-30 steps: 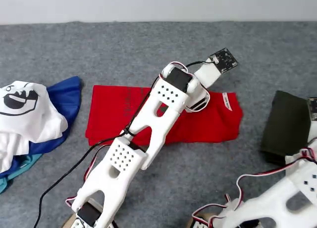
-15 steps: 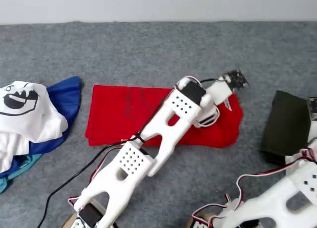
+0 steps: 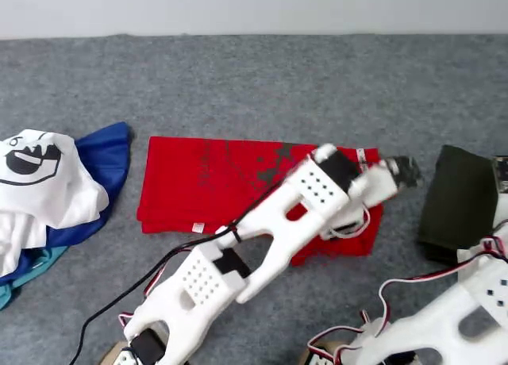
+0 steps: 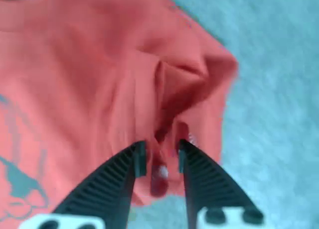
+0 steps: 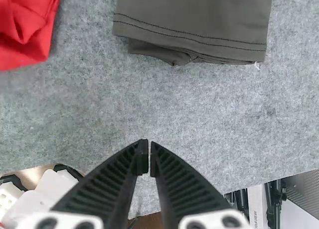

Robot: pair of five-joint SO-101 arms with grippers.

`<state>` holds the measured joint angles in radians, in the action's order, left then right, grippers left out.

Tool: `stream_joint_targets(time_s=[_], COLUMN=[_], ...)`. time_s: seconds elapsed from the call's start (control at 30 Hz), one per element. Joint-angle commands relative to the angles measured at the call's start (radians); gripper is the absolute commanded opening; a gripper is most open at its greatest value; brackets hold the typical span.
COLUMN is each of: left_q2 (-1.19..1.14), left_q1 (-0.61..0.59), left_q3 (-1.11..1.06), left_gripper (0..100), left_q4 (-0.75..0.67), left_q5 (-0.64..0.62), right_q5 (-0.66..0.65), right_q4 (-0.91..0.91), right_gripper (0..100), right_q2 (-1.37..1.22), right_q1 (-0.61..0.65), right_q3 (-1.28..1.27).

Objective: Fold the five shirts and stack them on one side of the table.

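A red shirt [image 3: 206,182] lies flat across the middle of the grey table. My left arm [image 3: 309,198] stretches over it to its right end. In the left wrist view my left gripper [image 4: 160,154] is closing on a bunched fold of the red shirt [image 4: 75,79] near its corner. A folded dark olive shirt [image 3: 456,198] lies at the right edge. My right gripper [image 5: 148,157] is shut with nothing in it, over bare table short of the olive shirt [image 5: 194,15]. The red shirt's corner [image 5: 25,25] shows off to one side.
At the left edge lies a loose pile: a white shirt [image 3: 40,182] with a black print, on top of a blue shirt [image 3: 103,159] and a teal one [image 3: 24,270]. The right arm [image 3: 444,317] rests at the front right corner. A black cable [image 3: 119,301] trails across the front.
My left arm has swung to the right along the red shirt, towards the olive shirt. The red shirt's right end has bunched and shifted with it. The right arm has kept still.
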<state>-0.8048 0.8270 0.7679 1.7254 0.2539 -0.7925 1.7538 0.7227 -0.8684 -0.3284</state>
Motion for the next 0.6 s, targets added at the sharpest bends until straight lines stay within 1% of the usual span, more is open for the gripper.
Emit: stream_joint_targets(time_s=[0.0,0.23,0.43,0.57], left_q2=[0.129,0.101,0.043,0.031], left_q1=[0.000,-0.055,-0.054,-0.032], left_q3=[-0.054,0.004,0.004,0.005], left_gripper=[11,11,11,11], left_q4=[0.026,0.026,0.028,0.028], left_q5=[0.017,0.015,0.011,0.009], right_q5=[-0.008,-0.003,-0.005,-0.005], right_q4=[0.016,-0.004,-0.004,-0.004], right_gripper=[0.9,0.9,0.9,0.9], right_q2=[0.010,0.018,0.019,0.019], right_q1=[-0.008,-0.008,-0.008,-0.008], right_q3=[-0.029,-0.077,-0.077,-0.077])
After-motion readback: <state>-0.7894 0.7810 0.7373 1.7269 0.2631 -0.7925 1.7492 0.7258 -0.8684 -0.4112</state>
